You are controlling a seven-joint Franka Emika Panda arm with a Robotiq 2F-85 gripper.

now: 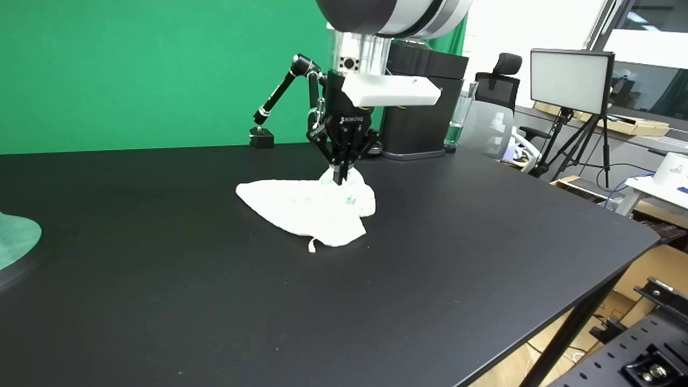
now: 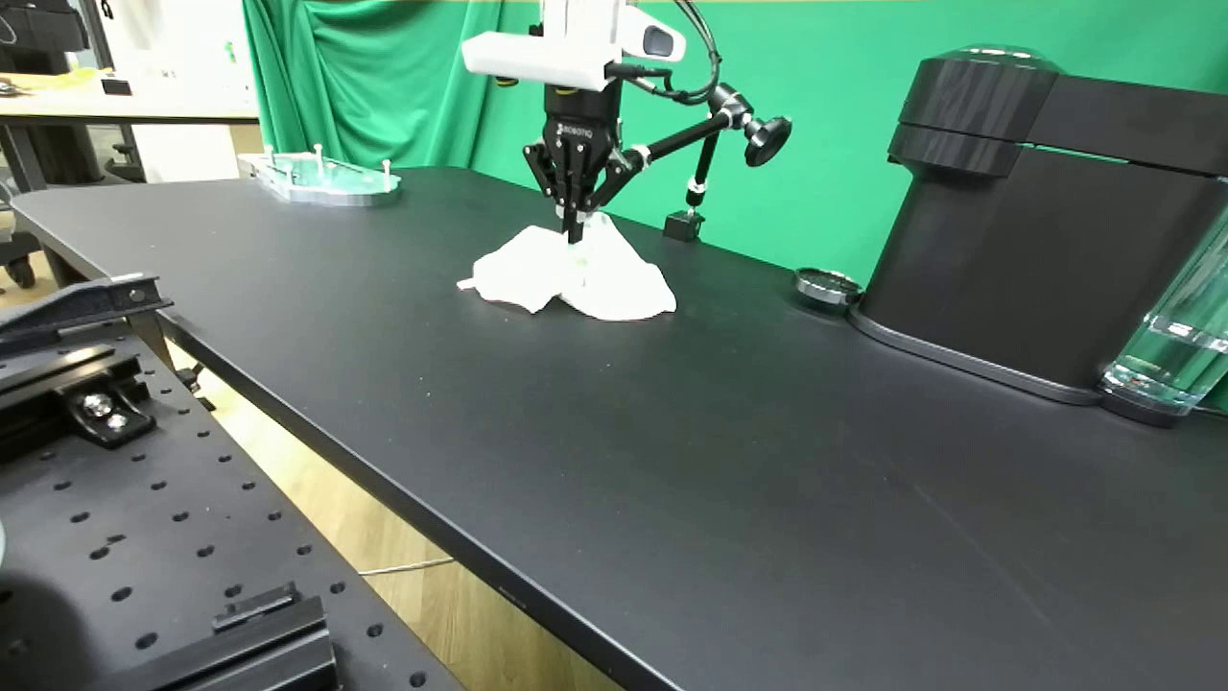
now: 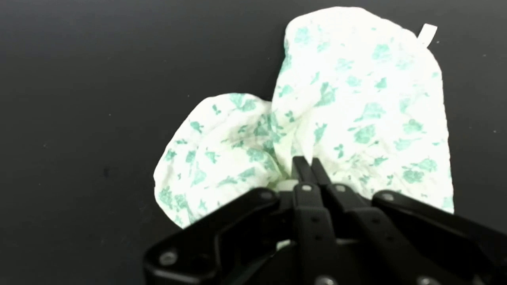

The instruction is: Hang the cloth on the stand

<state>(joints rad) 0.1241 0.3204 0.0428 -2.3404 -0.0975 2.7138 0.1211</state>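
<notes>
While cloth [image 3: 364, 107] shows clear green print only in wrist view, hand [image 3: 308, 162], nearly closed, pinches it.

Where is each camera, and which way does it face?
An exterior view: raised, off the arm, facing the table, monitor and green backdrop; arm, fingers show.
An exterior view: likewise raised, facing the table and dark machine; arm, fingers show.
Wrist view: on the arm, looking down at the cloth; fingers show.
Both exterior views share cloth, fingers and green backdrop.
</notes>
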